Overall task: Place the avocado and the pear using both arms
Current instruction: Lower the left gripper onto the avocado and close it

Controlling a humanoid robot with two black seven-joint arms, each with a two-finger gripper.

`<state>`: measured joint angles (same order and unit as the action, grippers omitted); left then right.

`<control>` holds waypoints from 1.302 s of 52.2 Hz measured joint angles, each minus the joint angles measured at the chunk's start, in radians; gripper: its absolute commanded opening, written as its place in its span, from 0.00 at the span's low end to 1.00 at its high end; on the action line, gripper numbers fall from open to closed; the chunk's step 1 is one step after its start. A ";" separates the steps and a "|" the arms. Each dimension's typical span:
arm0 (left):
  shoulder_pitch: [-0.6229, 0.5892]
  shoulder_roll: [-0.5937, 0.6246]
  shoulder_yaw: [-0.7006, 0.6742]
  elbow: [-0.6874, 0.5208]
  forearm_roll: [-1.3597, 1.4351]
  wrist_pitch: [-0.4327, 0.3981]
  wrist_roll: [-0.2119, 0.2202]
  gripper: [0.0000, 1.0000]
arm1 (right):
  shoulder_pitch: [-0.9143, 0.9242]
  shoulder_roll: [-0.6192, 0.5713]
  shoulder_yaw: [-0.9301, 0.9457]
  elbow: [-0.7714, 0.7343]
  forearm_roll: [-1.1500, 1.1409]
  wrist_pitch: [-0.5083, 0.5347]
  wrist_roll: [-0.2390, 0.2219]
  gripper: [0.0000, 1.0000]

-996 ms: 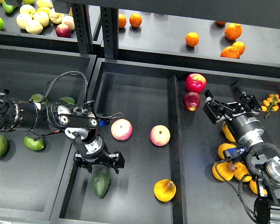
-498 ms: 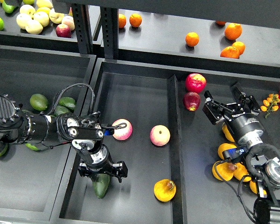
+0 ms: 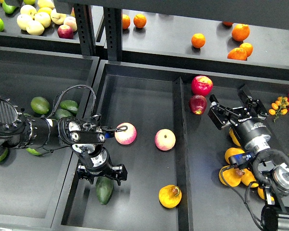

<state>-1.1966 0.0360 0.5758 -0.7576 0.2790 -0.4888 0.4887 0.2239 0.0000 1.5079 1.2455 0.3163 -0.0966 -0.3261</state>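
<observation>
The dark green avocado [image 3: 104, 191] lies at the front left of the middle bin [image 3: 144, 96]. My left gripper [image 3: 100, 177] hangs right over its upper end, fingers spread wide to either side, open and holding nothing. The yellow-orange pear [image 3: 170, 196] with a brown blemish lies at the front of the same bin, right of the avocado. My right gripper [image 3: 230, 107] is open and empty over the right bin, just right of a dark red apple [image 3: 198, 104] and far from the pear.
Two pink-and-yellow apples [image 3: 125, 133] [image 3: 164, 139] lie mid-bin. A red apple [image 3: 202, 84] sits by the divider wall [image 3: 182, 144]. Lighter green avocados [image 3: 40, 105] lie in the left bin. Yellow fruit [image 3: 233, 155] lies under my right arm. Oranges [image 3: 240, 32] are on the shelf.
My left gripper has come down from above the avocado to sit right over its upper end, and the left arm has swung in. The right gripper has barely shifted.
</observation>
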 measured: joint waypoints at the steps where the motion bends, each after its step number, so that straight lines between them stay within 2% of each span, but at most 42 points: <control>1: 0.000 0.000 0.000 0.002 -0.001 0.000 0.000 0.99 | 0.000 0.000 0.000 0.000 0.000 0.000 0.000 1.00; 36: 0.051 -0.010 0.001 0.041 -0.004 0.000 0.000 0.96 | -0.005 0.000 0.000 -0.001 0.001 0.000 -0.001 1.00; 59: 0.061 -0.033 -0.011 0.041 -0.013 0.000 0.000 0.79 | -0.010 0.000 0.000 -0.001 0.003 0.003 -0.001 1.00; 61: 0.061 -0.034 -0.011 0.041 -0.014 0.000 0.000 0.77 | -0.012 0.000 0.000 -0.001 0.003 0.005 -0.001 1.00; 62: 0.061 -0.035 -0.011 0.041 -0.014 0.000 0.000 0.73 | -0.013 0.000 0.000 -0.001 0.003 0.006 -0.001 1.00; 68: 0.065 -0.036 -0.013 0.042 -0.015 0.000 0.000 0.65 | -0.020 0.000 -0.001 -0.001 0.003 0.011 -0.001 1.00</control>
<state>-1.1314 0.0002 0.5628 -0.7152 0.2638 -0.4887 0.4888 0.2037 0.0000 1.5065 1.2440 0.3190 -0.0855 -0.3268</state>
